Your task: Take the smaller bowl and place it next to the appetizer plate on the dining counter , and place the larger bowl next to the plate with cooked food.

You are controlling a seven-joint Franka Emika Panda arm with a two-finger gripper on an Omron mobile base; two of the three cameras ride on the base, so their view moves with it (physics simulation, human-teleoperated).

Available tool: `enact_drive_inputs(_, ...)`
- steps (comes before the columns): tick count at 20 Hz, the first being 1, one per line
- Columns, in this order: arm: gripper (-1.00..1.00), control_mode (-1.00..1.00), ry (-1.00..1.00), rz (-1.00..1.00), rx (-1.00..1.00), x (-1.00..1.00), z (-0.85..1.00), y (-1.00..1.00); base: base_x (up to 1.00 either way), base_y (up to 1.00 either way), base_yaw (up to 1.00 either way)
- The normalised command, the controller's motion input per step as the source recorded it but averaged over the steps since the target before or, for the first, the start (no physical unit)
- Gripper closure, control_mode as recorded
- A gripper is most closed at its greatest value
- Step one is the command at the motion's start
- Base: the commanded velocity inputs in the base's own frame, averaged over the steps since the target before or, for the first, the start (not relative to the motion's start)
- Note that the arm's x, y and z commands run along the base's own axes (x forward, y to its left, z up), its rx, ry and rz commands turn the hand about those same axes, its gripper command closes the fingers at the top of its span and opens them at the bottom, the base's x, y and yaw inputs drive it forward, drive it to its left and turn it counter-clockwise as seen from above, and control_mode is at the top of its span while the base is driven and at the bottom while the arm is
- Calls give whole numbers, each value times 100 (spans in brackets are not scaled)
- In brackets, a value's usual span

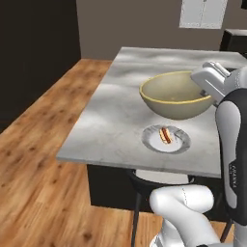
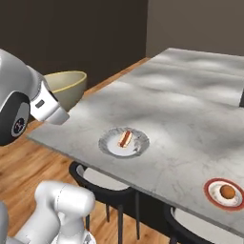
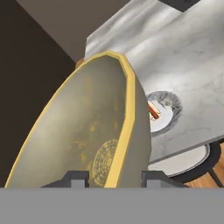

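The large bowl [image 1: 176,95] looks like matt glazed ceramic, olive-beige with a yellow rim, its inside mottled and faintly speckled around a printed round pattern. Under it, the dining counter [image 1: 116,120] has a smooth, grey, marbled stone top with a dull sheen. On the counter just in front of the bowl, the grey plate [image 1: 166,139] looks ceramic with a streaked rim. Beside the counter, the floor [image 1: 38,164] is warm wooden planking with visible grain.
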Motion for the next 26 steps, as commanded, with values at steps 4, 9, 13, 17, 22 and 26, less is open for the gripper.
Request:
enact_drive_inputs(4, 100, 100, 0, 0, 0, 0, 0, 0, 35, 0, -47)
enact_drive_inputs(9, 100, 100, 0, 0, 0, 0, 0, 0, 39, 4, -45)
enact_drive_inputs(13, 100, 100, 0, 0, 0, 0, 0, 0, 54, 23, -42)
enact_drive_inputs(17, 100, 100, 0, 0, 0, 0, 0, 0, 50, 27, -23)
enact_drive_inputs(22, 100, -100, 4, 0, 0, 0, -10, -6, 4, 1, -1)
enact_drive_inputs(26, 100, -100, 6, 0, 0, 0, -23, -59, 0, 0, 0)
